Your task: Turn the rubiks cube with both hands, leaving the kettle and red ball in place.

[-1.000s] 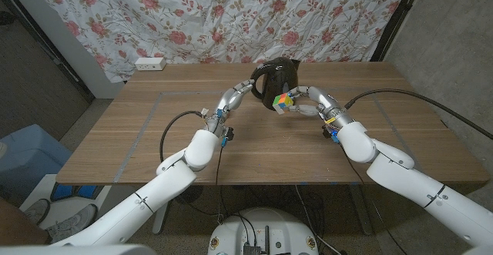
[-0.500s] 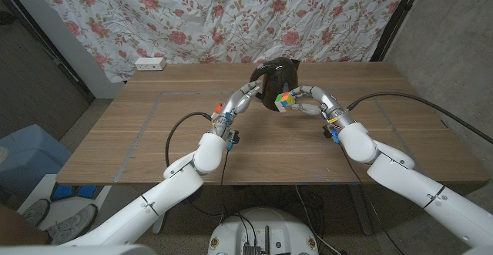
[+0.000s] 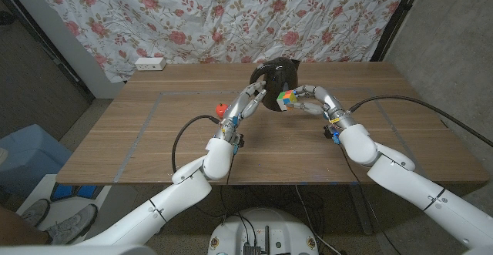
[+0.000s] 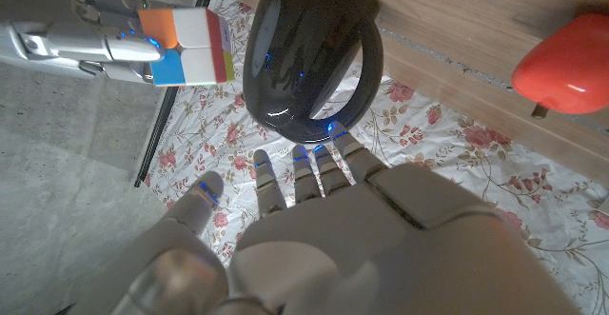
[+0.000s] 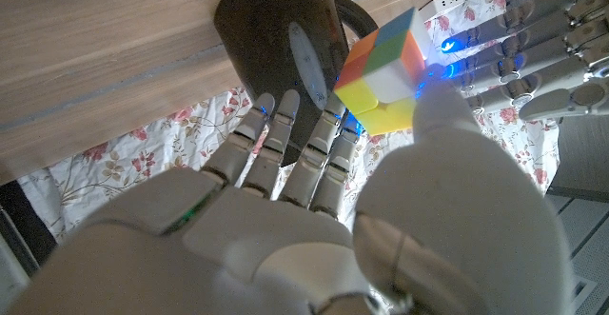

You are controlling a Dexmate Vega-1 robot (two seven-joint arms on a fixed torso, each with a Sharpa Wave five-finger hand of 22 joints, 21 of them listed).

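Observation:
The rubiks cube (image 3: 287, 99) hangs above the table just in front of the black kettle (image 3: 276, 79). My right hand (image 3: 312, 101) pinches it from the right between thumb and fingers. My left hand (image 3: 250, 98) is raised a short way left of the cube, fingers spread, holding nothing, close to the kettle's handle. The red ball (image 3: 221, 109) peeks out beside my left wrist. In the left wrist view my left hand (image 4: 333, 229) reaches toward the kettle (image 4: 309, 53), with the cube (image 4: 186, 44) and ball (image 4: 563, 53) apart from it. The right wrist view shows the cube (image 5: 390, 72) at my right hand's (image 5: 285, 220) fingertips.
A white power strip (image 3: 150, 64) lies at the table's (image 3: 154, 147) back left edge by the floral curtain. Faint tape lines mark a rectangle on the wood. Cables trail from both wrists across the table.
My left hand has moved right, closer to the cube, uncovering the red ball. My right hand has kept the cube, shifting it slightly.

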